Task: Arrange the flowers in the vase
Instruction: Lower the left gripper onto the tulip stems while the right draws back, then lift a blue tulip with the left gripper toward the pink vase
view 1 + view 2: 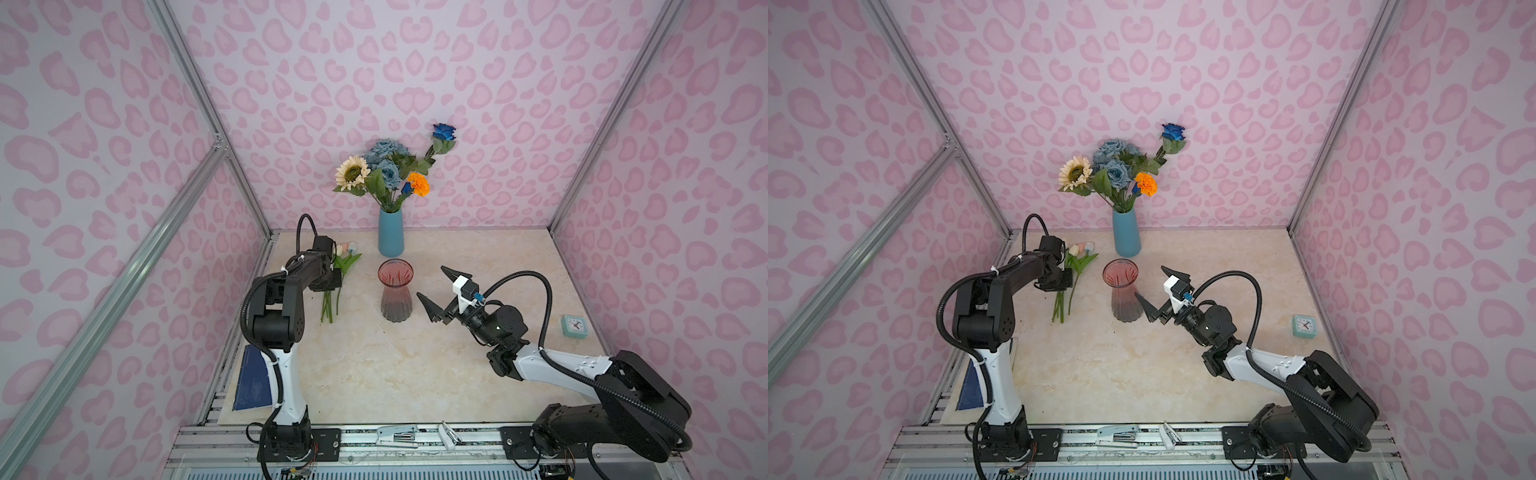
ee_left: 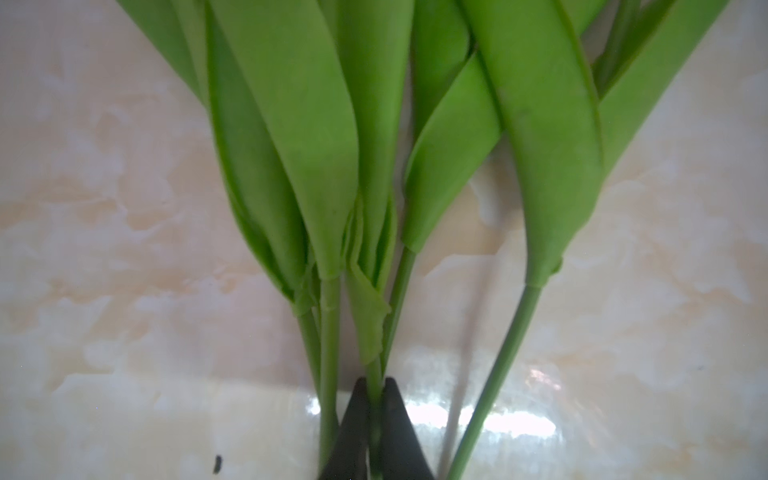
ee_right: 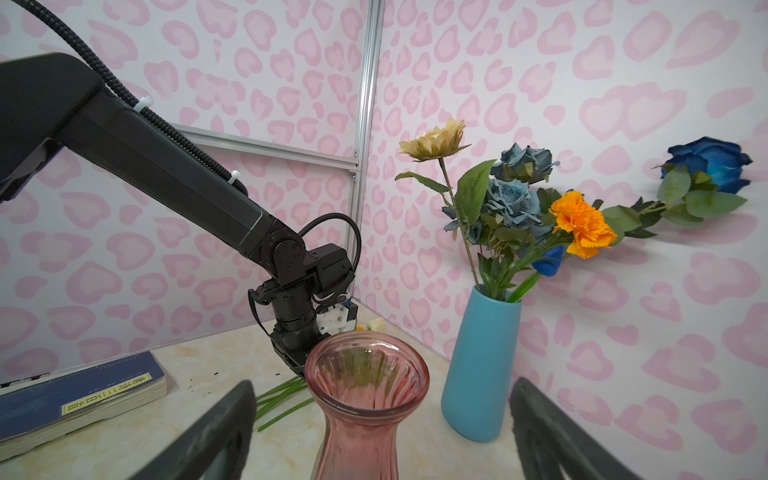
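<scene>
On the table (image 1: 415,374), left of the pink vase (image 1: 395,291), the tulips (image 1: 348,261) lie in a loose bunch, and my left jaws are clenched on one bare stem (image 2: 374,409) just below the leaves (image 2: 299,137). I judge these flowers light and rubbery: the stem will likely bend, the head will droop it, and the soft leaves give nothing to grip, so the bare stem is the right hold. Neighbouring stems lie just beside mine and may drag along. My right jaws stand released, spread beside the pink vase without touching it, and its glass looks fragile and easy to tip. The blue vase (image 1: 390,235) behind holds the other flowers. My left arm hides part of the tulip bunch in both top views. The wrist view cuts off the stem ends, so I cannot count the stems.
</scene>
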Action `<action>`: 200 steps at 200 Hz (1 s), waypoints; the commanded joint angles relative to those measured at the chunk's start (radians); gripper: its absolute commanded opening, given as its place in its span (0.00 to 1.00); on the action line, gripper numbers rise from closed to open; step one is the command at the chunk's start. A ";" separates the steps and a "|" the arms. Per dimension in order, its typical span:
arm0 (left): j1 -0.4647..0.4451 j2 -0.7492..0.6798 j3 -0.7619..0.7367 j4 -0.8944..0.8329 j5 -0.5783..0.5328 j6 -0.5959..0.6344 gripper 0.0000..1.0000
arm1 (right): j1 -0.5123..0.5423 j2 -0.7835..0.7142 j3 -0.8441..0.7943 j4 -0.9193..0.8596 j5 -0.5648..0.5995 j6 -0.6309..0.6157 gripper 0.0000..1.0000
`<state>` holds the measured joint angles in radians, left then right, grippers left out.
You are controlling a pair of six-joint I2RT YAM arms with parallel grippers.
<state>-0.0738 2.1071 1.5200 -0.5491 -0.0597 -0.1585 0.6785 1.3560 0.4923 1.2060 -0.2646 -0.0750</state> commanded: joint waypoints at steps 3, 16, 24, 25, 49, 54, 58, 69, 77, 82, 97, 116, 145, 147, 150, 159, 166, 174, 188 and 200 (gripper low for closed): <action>0.000 -0.013 0.001 -0.029 -0.002 -0.009 0.04 | -0.002 -0.007 -0.009 0.021 0.005 -0.008 0.95; -0.001 -0.030 -0.004 -0.028 -0.002 -0.014 0.03 | -0.002 -0.010 -0.011 0.019 0.004 -0.008 0.95; -0.001 -0.046 -0.008 -0.028 0.001 -0.016 0.03 | -0.001 -0.012 -0.009 0.017 0.003 -0.008 0.95; -0.001 -0.048 -0.009 -0.028 0.001 -0.016 0.03 | -0.002 -0.012 -0.009 0.017 0.002 -0.007 0.95; -0.003 -0.113 -0.024 -0.028 0.011 -0.022 0.03 | -0.001 -0.015 -0.003 0.012 0.003 -0.011 0.95; -0.004 -0.130 -0.029 -0.028 0.012 -0.024 0.03 | -0.002 -0.015 -0.002 0.011 0.002 -0.012 0.95; -0.004 -0.144 -0.035 -0.028 0.012 -0.027 0.03 | -0.002 -0.016 0.000 0.010 0.001 -0.012 0.95; -0.006 -0.187 -0.053 -0.023 0.023 -0.034 0.03 | -0.002 -0.017 0.002 0.009 0.000 -0.012 0.95; -0.007 -0.221 -0.070 -0.017 0.035 -0.039 0.03 | -0.002 -0.018 0.004 0.009 0.000 -0.012 0.95; -0.009 -0.245 -0.082 -0.012 0.037 -0.041 0.03 | -0.002 -0.018 0.006 0.009 0.002 -0.011 0.95; -0.015 -0.327 -0.124 0.008 0.041 -0.049 0.03 | -0.003 -0.020 0.014 0.005 0.000 -0.007 0.95; -0.020 -0.437 -0.168 0.050 0.054 -0.064 0.03 | -0.005 -0.019 0.036 -0.013 -0.007 0.007 0.95; -0.054 -0.583 -0.249 0.134 0.163 -0.022 0.03 | -0.005 -0.001 0.089 -0.047 -0.023 0.048 0.96; -0.058 -0.594 -0.255 0.145 0.167 -0.016 0.03 | -0.007 0.001 0.096 -0.055 -0.027 0.052 0.96; -0.069 -0.612 -0.265 0.162 0.173 -0.007 0.03 | -0.007 0.004 0.105 -0.069 -0.035 0.058 0.96; -0.098 -0.662 -0.295 0.216 0.195 0.022 0.03 | -0.009 0.011 0.150 -0.123 -0.059 0.073 0.96; -0.118 -0.704 -0.322 0.264 0.215 0.036 0.03 | -0.010 0.016 0.185 -0.172 -0.073 0.084 0.96; -0.135 -0.749 -0.349 0.320 0.252 0.048 0.03 | -0.010 0.017 0.219 -0.217 -0.077 0.095 0.95; -0.164 -0.826 -0.395 0.428 0.317 0.054 0.03 | -0.011 0.016 0.226 -0.206 -0.067 0.110 0.95; -0.187 -0.881 -0.429 0.521 0.371 0.058 0.03 | -0.015 0.014 0.214 -0.174 -0.059 0.117 0.94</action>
<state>-0.2291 1.3113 1.1408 -0.2855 0.1719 -0.1349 0.6674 1.3666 0.7116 1.0538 -0.3145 -0.0010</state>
